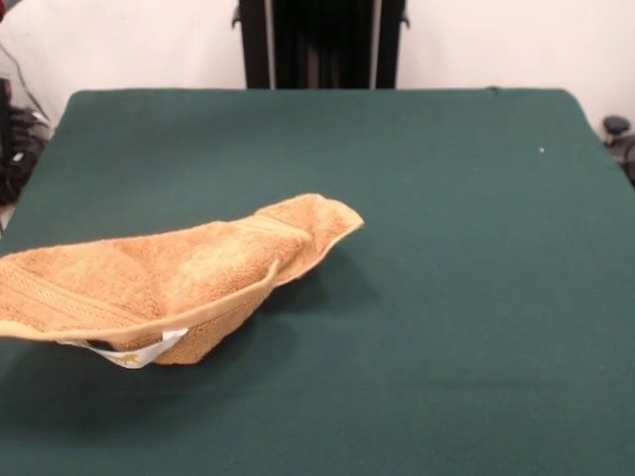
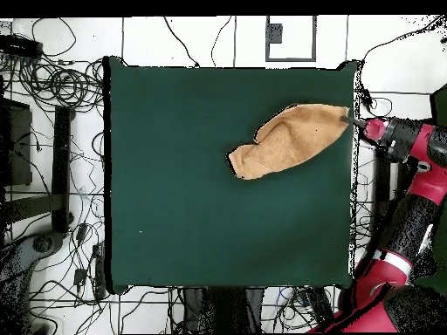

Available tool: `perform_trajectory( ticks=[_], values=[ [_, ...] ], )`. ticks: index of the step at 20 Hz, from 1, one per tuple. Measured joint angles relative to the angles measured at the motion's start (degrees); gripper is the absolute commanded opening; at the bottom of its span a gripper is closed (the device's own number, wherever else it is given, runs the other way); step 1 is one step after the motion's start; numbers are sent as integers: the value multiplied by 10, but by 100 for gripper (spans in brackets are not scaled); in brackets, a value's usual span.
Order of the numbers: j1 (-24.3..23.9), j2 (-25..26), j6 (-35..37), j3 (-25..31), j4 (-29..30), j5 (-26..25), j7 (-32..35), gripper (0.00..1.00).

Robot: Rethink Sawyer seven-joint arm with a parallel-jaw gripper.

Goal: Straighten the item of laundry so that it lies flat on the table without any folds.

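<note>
The item of laundry (image 1: 169,273), a tan terry towel, is folded into a long boat shape. Its far end hangs above the green table (image 1: 446,297), and its near-left end is raised off the surface with a shadow under it. A white-yellow tag (image 1: 134,352) hangs from the raised edge. In the overhead view the towel (image 2: 288,140) stretches from mid-table to the right table edge (image 2: 352,218). There my gripper (image 2: 353,120) meets the towel's corner and is shut on it. The front view does not show the gripper.
My red arm (image 2: 410,144) reaches in from beyond the table's right side in the overhead view. Tangled cables (image 2: 61,87) and dark equipment (image 2: 17,148) lie on the floor beside the table. The black pedestal (image 1: 319,45) stands behind the far edge.
</note>
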Motion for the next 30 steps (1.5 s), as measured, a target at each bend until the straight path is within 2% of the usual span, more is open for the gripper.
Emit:
perform_trajectory(
  ticks=[11, 22, 30],
  values=[
    [0, 5, 26, 15, -9, 55, 0, 0],
    [0, 3, 26, 10, -9, 63, 0, 0],
    [-4, -2, 26, 1, 4, 87, 0, 0]
  ],
)
